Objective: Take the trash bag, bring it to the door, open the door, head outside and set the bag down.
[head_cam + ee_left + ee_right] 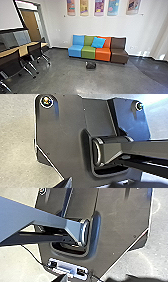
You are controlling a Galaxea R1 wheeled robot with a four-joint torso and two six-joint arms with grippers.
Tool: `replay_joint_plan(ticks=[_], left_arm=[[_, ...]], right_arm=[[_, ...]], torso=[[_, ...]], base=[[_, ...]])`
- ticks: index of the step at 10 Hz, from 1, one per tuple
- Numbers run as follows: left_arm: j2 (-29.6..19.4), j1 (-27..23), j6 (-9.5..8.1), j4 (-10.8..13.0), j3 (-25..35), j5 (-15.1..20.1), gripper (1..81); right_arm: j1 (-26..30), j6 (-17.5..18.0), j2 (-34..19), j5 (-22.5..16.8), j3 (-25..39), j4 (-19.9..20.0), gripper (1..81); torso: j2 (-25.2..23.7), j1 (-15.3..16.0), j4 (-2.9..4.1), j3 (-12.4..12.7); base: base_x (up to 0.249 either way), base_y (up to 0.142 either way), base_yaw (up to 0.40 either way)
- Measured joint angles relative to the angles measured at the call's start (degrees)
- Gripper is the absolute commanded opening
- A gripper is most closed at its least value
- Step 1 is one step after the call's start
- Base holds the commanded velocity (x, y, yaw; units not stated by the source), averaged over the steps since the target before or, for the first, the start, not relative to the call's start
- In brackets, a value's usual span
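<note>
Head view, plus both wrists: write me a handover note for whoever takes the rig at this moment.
Left gripper, right gripper: open or shut, I can't tell.
Bag: what looks like the black trash bag rests on the floor in front of the sofa seats, held by neither.
Door: a brown one stands beyond the desks; whether it's the job's, unclear.
Done: no task step evident.
Left: pickup, carry, door, going outside, putting down.
</note>
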Motion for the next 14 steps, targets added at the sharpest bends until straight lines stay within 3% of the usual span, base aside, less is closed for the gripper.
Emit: replay_joint_plan(ticks=[14], left_arm=[[0.0, -0.1, 0.01, 0.0, 0.0, 0.0, 81.1]], right_arm=[[0.3, 0.0, 0.1, 0.0, -0.3, 0.0, 81.1]], torso=[[0.0, 0.0, 0.00, 0.0]], base=[[0.151, 0.000, 0.000]])
